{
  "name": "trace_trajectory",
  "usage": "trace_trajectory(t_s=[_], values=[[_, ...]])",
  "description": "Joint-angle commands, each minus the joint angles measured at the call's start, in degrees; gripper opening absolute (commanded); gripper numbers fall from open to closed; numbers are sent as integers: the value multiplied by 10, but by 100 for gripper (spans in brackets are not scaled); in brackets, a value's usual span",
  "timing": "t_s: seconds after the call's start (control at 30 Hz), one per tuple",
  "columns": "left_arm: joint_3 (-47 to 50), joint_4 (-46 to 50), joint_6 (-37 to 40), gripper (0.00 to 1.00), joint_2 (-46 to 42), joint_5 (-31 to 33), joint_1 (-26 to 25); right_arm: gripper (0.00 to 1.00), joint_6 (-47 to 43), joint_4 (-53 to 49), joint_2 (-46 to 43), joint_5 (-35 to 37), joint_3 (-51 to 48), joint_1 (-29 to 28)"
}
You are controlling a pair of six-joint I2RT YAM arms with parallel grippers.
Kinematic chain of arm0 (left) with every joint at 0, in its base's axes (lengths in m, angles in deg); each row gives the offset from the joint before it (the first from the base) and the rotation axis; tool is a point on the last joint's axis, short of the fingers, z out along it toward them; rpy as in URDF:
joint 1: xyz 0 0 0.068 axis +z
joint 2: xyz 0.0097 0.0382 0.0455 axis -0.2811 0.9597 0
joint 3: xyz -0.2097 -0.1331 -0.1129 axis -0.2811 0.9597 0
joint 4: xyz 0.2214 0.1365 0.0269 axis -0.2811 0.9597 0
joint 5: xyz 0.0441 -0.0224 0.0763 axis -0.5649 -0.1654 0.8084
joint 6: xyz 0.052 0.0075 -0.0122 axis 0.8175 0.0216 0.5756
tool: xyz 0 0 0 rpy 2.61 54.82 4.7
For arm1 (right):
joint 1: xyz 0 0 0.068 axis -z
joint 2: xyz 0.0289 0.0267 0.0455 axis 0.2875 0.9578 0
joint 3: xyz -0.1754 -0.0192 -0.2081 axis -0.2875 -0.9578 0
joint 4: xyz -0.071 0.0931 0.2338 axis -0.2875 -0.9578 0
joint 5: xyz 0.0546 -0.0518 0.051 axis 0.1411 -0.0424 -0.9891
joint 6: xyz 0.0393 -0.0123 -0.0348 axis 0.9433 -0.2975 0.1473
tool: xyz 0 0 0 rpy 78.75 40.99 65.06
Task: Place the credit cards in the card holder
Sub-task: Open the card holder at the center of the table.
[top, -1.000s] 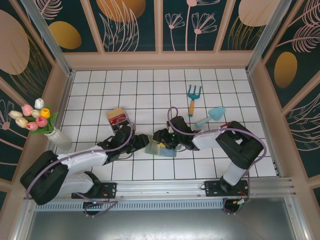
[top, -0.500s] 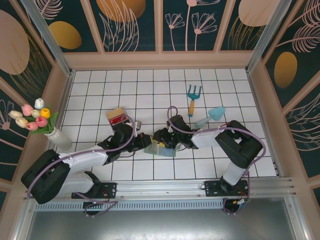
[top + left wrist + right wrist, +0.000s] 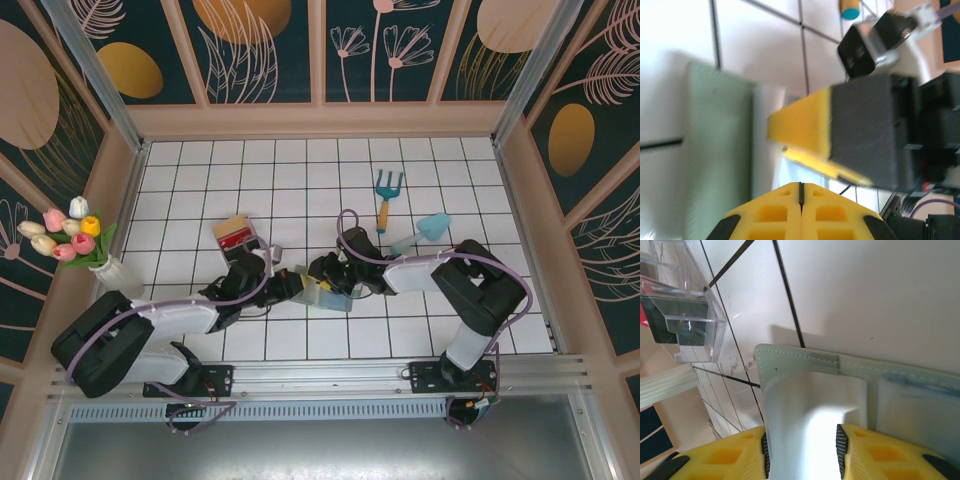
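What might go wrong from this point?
The shut left gripper and the right gripper crowd together over the flat grey-green bifold card holder; they may collide. The right gripper's yellow fingers straddle its pale inner pocket, so a sideways move might drag it. The left arm passes close by the clear plastic tray holding the small thin credit cards and could knock it.
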Motion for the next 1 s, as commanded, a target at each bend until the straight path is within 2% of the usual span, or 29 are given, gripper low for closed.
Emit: trace_trajectory(t_s=[0.0,0.07,0.17,0.3,0.6,0.73,0.8,0.9,0.97], values=[[13,31,-19,0,-52,45,-4,41,-5,-29,2,3,16,-5],[15,42,-16,0,-76,57,-3,42,-7,-38,5,7,19,-5],[9,21,-7,0,-75,26,-4,42,-7,-37,8,5,21,-5],[-15,-5,6,0,-38,-32,-3,42,-7,-36,7,6,23,-5],[-23,-46,3,0,46,-51,-3,43,-6,-37,6,7,28,-5],[-32,-33,7,0,68,-27,-3,44,-6,-35,5,6,28,-5],[-37,1,6,0,73,8,-3,46,-12,-46,-3,12,31,-5],[-31,33,-3,0,78,61,-3,49,-33,-87,-30,38,39,-4],[-33,36,-7,0,93,69,-3,50,-51,-125,-48,59,45,-5]])
